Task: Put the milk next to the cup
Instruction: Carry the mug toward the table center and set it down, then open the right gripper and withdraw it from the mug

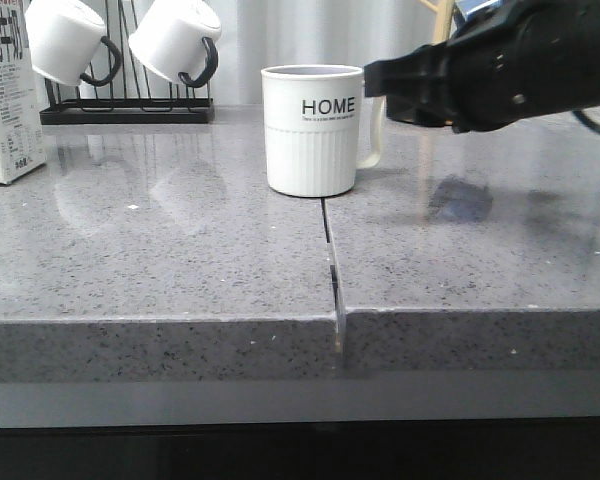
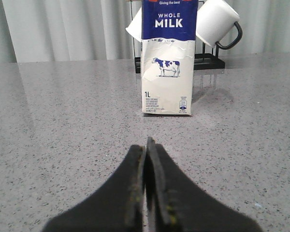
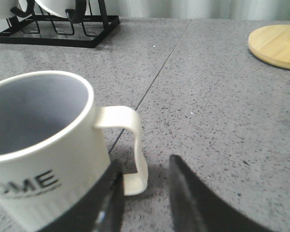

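left claw closed, empty | milk ahead, apart | right claw parted beside cup handle

HOME cup mid-counter; milk far left edge, well apart; right hand above cup handle

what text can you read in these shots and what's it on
"HOME" – black letters on the cup; the tiny line under it is too small to read.
"WHOLE MILK" – white on the blue top of the milk.
"Giving the best" – small white print above that.
"1L" – low on the milk's front.
The fine print and logos at the carton's base, and the dark print on its side in the front view, are unreadable.
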Controlling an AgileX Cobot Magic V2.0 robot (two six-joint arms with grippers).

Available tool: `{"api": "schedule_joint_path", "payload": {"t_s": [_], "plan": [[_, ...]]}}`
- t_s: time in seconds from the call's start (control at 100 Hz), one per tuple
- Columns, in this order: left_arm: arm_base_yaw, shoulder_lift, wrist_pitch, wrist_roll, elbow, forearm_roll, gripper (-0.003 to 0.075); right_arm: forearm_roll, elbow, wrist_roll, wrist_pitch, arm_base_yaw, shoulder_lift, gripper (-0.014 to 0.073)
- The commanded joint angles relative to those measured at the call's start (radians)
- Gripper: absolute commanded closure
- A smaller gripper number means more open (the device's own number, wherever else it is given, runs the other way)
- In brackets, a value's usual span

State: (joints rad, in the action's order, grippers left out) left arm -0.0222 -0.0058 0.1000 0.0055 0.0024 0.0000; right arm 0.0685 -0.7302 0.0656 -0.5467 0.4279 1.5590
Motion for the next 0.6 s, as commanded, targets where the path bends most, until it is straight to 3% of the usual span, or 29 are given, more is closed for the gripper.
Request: {"api": "schedule_joint_path", "payload": {"t_s": [0.0,0.12,0.59], "plan": [[0.000,-0.031,-0.084,0.001,0.040,-0.011,0.0741,-0.003,0.012,-0.006,-0.036,-0.002,-0.099,0.0498],[0.000,-0.031,-0.084,0.001,0.040,-0.011,0.0741,-0.003,0.064,-0.006,0.007,-0.002,-0.197,0.0668],[0.000,-0.031,-0.084,0.001,0.040,-0.011,0.0741,-0.004,0.227,-0.006,0.199,-0.002,-0.669,0.0664]]}}
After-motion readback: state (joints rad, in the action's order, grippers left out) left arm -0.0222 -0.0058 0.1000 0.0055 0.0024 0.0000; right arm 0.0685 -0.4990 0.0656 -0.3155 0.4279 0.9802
